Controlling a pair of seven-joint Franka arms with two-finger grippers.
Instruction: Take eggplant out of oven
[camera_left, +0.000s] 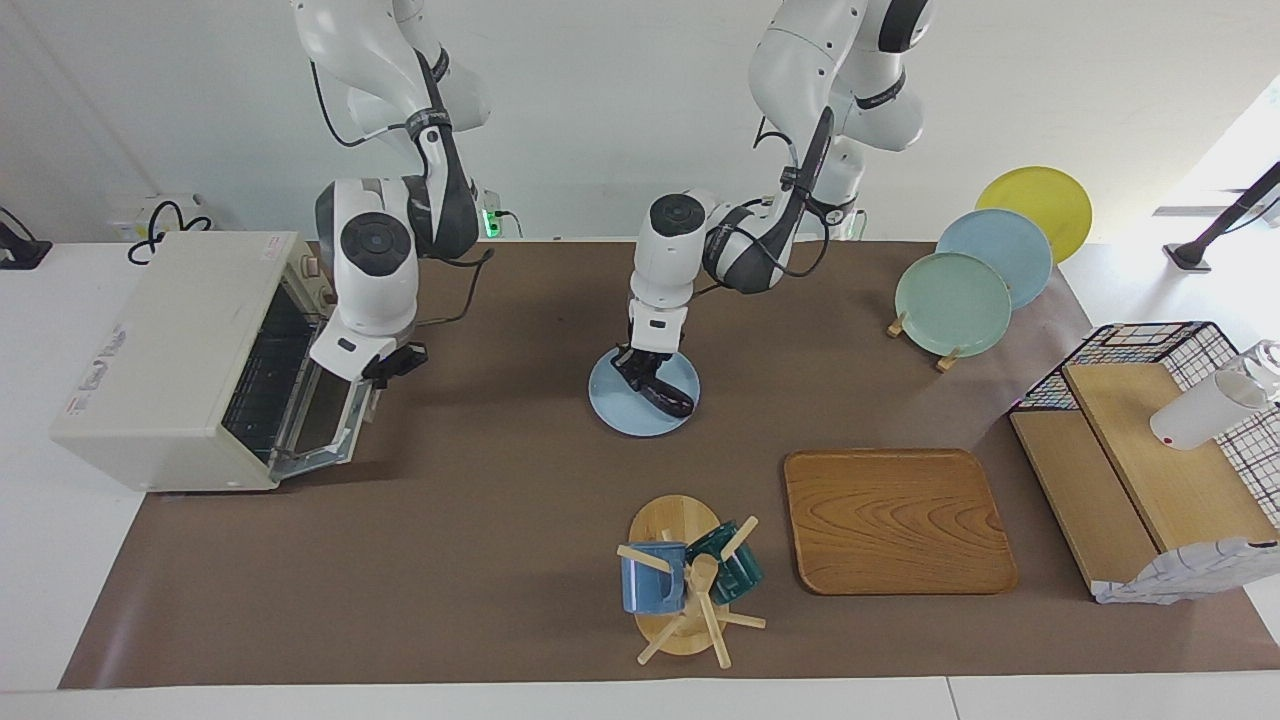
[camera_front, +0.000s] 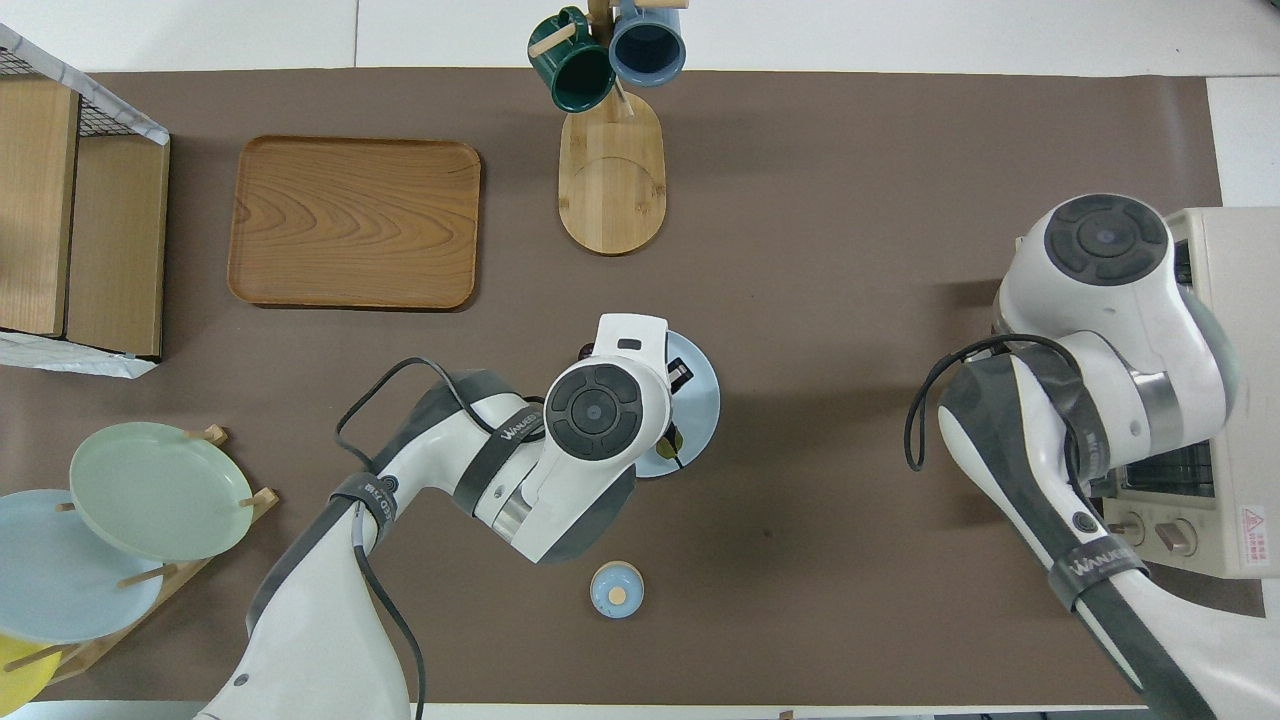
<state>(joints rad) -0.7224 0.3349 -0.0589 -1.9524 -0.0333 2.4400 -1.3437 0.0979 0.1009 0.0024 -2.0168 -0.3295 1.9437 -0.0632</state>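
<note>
The dark purple eggplant (camera_left: 668, 398) lies on a light blue plate (camera_left: 620, 412) at mid-table, outside the oven (camera_left: 170, 350). My left gripper (camera_left: 633, 362) is down on the plate, shut on the eggplant's middle. In the overhead view the left wrist covers most of the eggplant, and only part of the plate (camera_front: 702, 400) shows. The cream oven stands at the right arm's end, its glass door (camera_left: 325, 405) tilted half-way up. My right gripper (camera_left: 395, 362) is shut at the door's raised upper edge.
A wooden tray (camera_left: 895, 520) and a mug rack with two mugs (camera_left: 685, 585) sit farther from the robots. A plate rack (camera_left: 955, 300) and a wire basket with wooden boards (camera_left: 1150, 440) stand at the left arm's end. A small blue round lid (camera_front: 616, 590) lies near the robots.
</note>
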